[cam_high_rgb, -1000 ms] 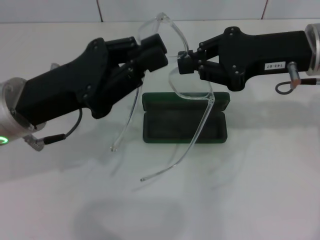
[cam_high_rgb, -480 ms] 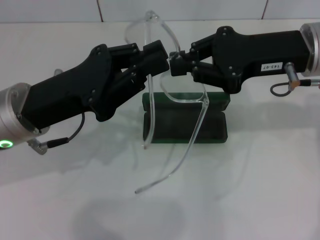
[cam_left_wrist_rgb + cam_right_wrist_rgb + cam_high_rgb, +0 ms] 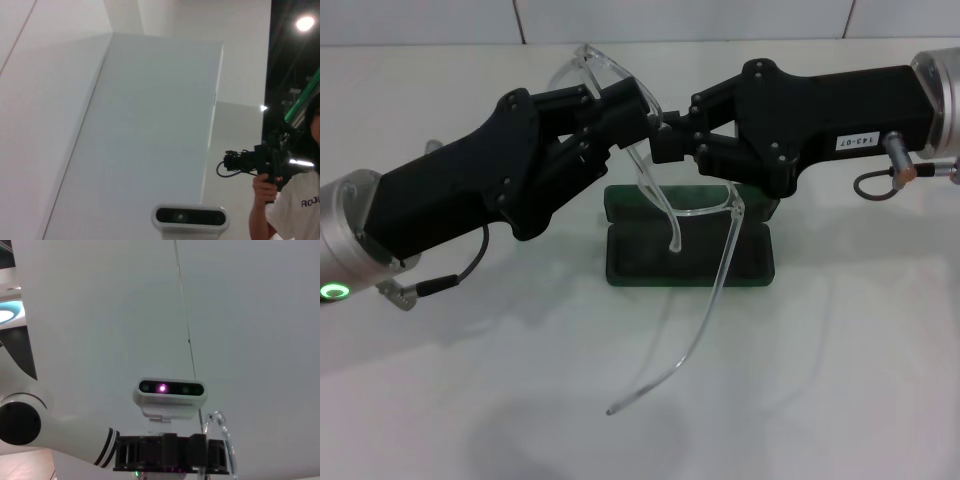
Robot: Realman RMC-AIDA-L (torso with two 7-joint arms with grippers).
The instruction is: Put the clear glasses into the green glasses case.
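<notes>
The clear glasses [image 3: 665, 175] hang above the green glasses case [image 3: 690, 255].

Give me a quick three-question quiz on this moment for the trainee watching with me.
1. True or false: the transparent plastic wraparound glasses already lie inside the dark green rectangular hard case.
2. Which grippers hold the glasses? A) left only B) right only C) both
3. Fill in: the case on the white table has its lid ____.

Key:
1. False. They are held in the air above the case, one clear arm hanging down in front of it.
2. C. The left gripper and the right gripper both grip the frame near its front.
3. Open, with the dark lining showing.
</notes>
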